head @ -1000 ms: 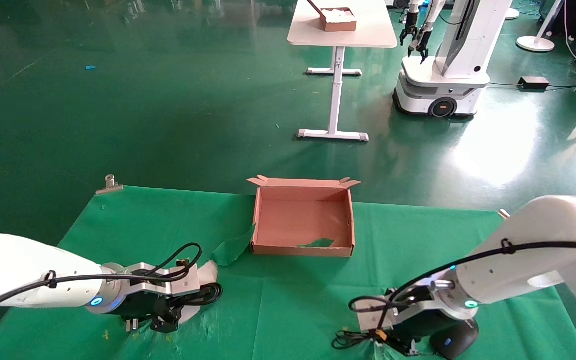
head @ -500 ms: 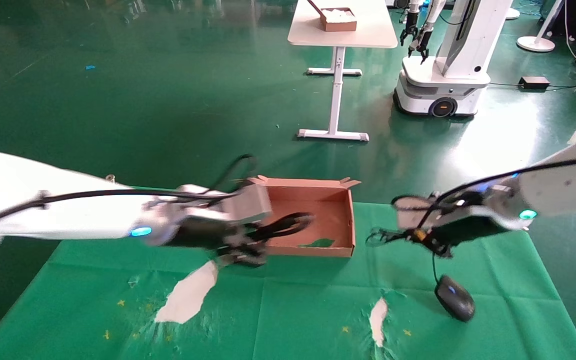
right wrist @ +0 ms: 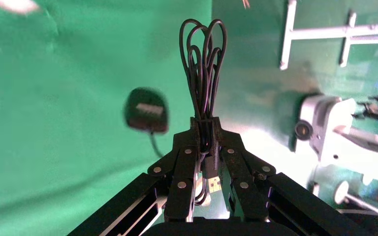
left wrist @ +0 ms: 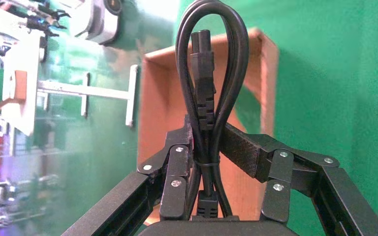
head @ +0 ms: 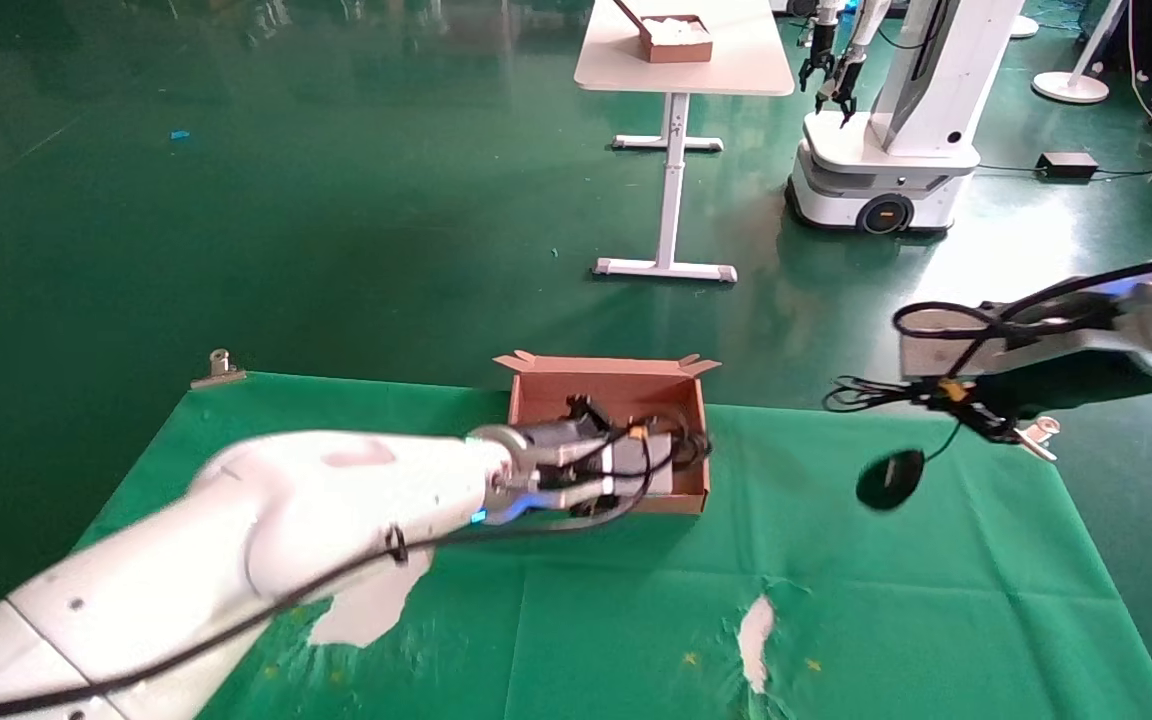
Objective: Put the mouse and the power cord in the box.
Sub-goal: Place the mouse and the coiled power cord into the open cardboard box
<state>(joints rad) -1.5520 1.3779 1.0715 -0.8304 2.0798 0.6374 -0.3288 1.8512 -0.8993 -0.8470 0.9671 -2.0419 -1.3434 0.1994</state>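
The left gripper reaches out over the box, which sits at the far middle of the green-covered worktop, and its jaws are clamped tight on the power cord. In the left wrist view the thick looped cord sticks out past the fingertips with its chunky plug lying inside the loop, the brown floor of the box right behind it. Off to the right, the right gripper is raised above the far right edge of the worktop, and its jaws are closed on the bundled thin cable of the mouse. The silver USB plug shows between the fingers in the right wrist view. The mouse itself dangles from that cable below the gripper, clear of the cloth and well apart from the box. Two pale torn patches show in the green cloth nearer the robot. A silver clip sits at the far left corner of the worktop.
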